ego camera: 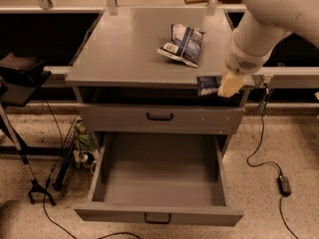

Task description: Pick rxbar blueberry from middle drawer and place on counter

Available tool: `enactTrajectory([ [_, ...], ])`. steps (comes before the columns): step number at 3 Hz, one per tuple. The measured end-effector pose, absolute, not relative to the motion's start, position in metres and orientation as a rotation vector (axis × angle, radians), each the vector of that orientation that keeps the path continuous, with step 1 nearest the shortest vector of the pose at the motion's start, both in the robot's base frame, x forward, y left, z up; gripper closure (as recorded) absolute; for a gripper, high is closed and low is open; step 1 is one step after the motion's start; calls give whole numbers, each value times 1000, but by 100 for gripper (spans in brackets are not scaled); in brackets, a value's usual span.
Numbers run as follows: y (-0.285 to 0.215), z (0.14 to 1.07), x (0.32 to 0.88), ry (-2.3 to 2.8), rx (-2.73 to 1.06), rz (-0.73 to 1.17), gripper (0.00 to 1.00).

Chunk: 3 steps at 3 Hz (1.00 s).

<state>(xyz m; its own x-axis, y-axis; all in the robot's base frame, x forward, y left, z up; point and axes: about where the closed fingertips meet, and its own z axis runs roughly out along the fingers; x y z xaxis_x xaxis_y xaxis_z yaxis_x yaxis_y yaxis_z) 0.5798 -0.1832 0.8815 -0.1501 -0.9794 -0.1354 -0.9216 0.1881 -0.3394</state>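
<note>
The rxbar blueberry, a small dark blue bar with white print, is held in my gripper at the counter's front right edge, level with its top. The gripper's pale fingers are shut on the bar's right end. The white arm reaches down from the upper right. The middle drawer is pulled wide open below, with a bare grey floor and a black handle. The counter is the broad grey top of the cabinet.
A blue-and-white chip bag lies on the counter's right half. The upper drawer front is closed. A black stand is at the left, cables on the floor at the right.
</note>
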Motion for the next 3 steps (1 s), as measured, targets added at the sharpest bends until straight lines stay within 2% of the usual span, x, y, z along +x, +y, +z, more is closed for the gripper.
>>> enactTrajectory([
  [3,-220,929,680,2175,-1519,-559,100],
])
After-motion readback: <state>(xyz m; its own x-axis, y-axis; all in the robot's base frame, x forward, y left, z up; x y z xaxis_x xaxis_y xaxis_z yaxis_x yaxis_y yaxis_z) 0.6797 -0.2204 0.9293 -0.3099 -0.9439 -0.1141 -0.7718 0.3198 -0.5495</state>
